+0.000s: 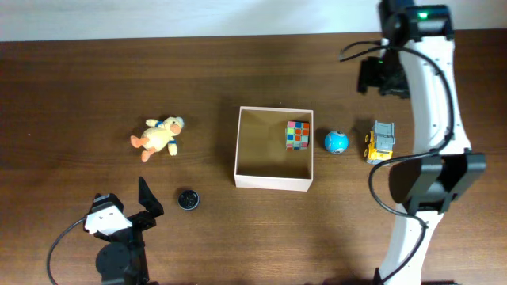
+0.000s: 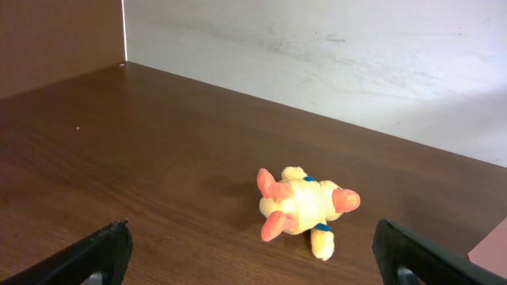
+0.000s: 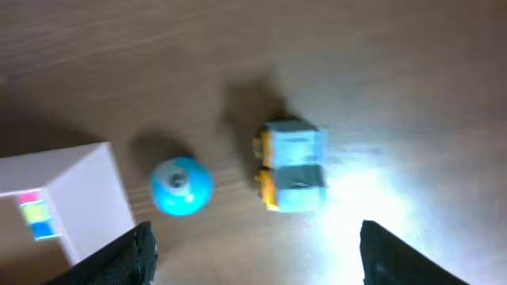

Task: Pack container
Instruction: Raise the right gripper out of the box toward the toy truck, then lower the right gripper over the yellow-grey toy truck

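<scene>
The container (image 1: 273, 182), a white box with a tan inside, sits mid-table and holds a multicoloured cube (image 1: 298, 134) in its far right corner. To its right lie a blue ball (image 1: 336, 142) and a yellow-grey toy truck (image 1: 381, 142). A yellow plush toy (image 1: 157, 137) lies to its left. My right gripper (image 1: 382, 77) hovers beyond the truck, open and empty. The right wrist view shows the ball (image 3: 181, 186), truck (image 3: 291, 165) and container corner (image 3: 79, 190) ahead of the gripper (image 3: 257, 257). My left gripper (image 2: 257, 261) is open near the front left, and the plush (image 2: 305, 207) lies ahead of it.
A small black round object (image 1: 187, 199) lies just right of the left gripper (image 1: 124, 202), near the front edge. The right arm's white links (image 1: 428, 119) reach along the table's right side. A pale wall (image 2: 333, 55) borders the table's far edge.
</scene>
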Controlling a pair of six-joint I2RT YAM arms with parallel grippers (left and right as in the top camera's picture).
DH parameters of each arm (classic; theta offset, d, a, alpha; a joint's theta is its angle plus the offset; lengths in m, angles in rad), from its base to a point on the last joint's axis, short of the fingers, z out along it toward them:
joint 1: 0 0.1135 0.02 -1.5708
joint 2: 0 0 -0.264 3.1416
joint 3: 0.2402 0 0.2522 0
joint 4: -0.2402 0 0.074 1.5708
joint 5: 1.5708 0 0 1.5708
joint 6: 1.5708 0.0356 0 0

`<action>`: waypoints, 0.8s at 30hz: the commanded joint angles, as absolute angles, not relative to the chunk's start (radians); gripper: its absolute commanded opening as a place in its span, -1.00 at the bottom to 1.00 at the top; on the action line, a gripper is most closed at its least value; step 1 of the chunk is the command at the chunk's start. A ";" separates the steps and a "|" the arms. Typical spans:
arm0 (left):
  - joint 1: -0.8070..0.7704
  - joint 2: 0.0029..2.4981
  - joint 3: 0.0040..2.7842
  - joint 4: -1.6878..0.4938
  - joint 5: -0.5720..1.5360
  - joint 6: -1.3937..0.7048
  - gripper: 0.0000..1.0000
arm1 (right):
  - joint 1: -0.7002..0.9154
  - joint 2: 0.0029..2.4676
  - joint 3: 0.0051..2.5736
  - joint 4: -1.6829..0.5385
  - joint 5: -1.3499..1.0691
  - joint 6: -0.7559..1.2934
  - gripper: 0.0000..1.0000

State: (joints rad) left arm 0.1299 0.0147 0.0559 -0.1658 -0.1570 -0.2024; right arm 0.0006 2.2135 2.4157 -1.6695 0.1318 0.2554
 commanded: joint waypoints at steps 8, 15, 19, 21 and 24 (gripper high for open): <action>0.125 0.006 0.049 -0.162 -0.150 -0.186 0.98 | -0.060 2.218 2.180 -1.641 0.149 0.297 0.64; 0.125 0.006 0.049 -0.162 -0.150 -0.186 0.99 | -0.058 2.218 2.001 -1.544 0.122 0.281 0.67; 0.125 0.006 0.049 -0.162 -0.150 -0.186 0.98 | -0.061 2.218 1.933 -1.472 0.063 0.212 0.68; 0.125 0.006 0.049 -0.162 -0.150 -0.186 0.98 | -0.064 2.218 1.906 -1.445 0.054 0.198 0.68; 0.125 0.006 0.049 -0.162 -0.150 -0.186 0.99 | -0.069 2.218 1.863 -1.405 0.040 0.183 0.68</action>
